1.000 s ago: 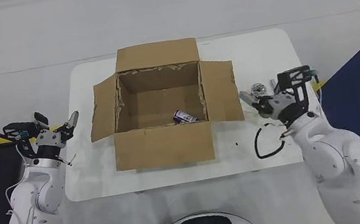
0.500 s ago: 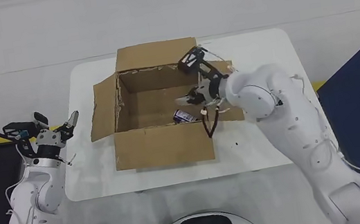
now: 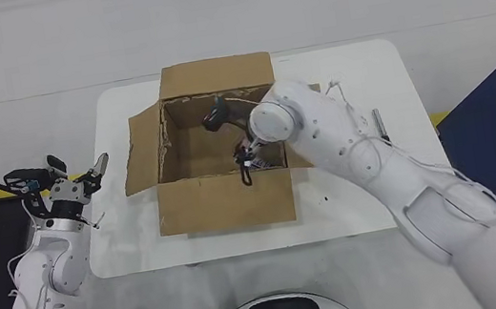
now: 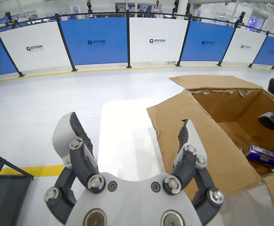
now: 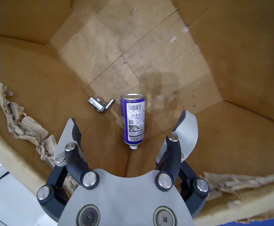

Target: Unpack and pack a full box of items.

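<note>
The box (image 3: 227, 206) stands open on the desk (image 3: 351, 71). The right pincer (image 5: 130, 121) hangs inside the box, jaws spread and empty, above a blue can (image 5: 132, 130) lying on its side in a box corner. A small metal piece (image 5: 100, 103) lies beside the can. The left pincer (image 4: 128, 123), also open, hovers outside the box.

One box (image 3: 226, 201), one can (image 5: 133, 119) (lying), one metal piece (image 5: 100, 103) in the box, one silver rod on the desk.

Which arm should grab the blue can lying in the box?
Right: the right gripper is open inside the box, just above the can; the left gripper is outside it.
</note>
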{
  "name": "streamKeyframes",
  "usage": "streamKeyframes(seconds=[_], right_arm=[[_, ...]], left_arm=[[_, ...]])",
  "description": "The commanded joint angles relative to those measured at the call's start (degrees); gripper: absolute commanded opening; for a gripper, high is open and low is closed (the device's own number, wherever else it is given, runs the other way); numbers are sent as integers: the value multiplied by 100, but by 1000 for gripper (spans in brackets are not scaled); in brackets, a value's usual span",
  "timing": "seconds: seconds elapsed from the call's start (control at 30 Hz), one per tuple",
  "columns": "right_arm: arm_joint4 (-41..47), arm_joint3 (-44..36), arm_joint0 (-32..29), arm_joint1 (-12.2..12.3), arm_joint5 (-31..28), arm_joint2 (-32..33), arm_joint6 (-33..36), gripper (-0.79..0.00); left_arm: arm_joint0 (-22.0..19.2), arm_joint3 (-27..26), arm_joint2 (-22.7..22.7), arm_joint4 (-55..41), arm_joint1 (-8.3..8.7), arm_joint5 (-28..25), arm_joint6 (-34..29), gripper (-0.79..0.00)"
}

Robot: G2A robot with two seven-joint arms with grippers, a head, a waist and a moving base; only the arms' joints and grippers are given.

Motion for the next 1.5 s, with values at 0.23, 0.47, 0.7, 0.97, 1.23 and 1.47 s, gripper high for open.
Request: streamKeyframes(seconds=[0.23, 0.47, 0.7, 0.97, 1.23, 1.47], right_arm=[[349, 1611, 467, -545, -159, -546, -245, -43], [269, 2440, 568, -975, -175, -969, -417, -200], [239, 3066, 742, -1323, -246, -1110, -790, -520], [288, 3116, 947, -1414, -437, -940, -1362, -785], [-43, 1894, 692, -960, -618, -283, -3060, -785], [-704, -521, -646, -87, -895, 1102, -3656, -785]], left_arm=[[0, 0, 0, 0, 0, 0, 0, 0], [0, 0, 0, 0, 0, 0, 0, 0], [0, 0, 0, 0, 0, 0, 0, 0], [0, 0, 0, 0, 0, 0, 0, 0], [0, 0, 0, 0, 0, 0, 0, 0], [0, 0, 0, 0, 0, 0, 0, 0]])
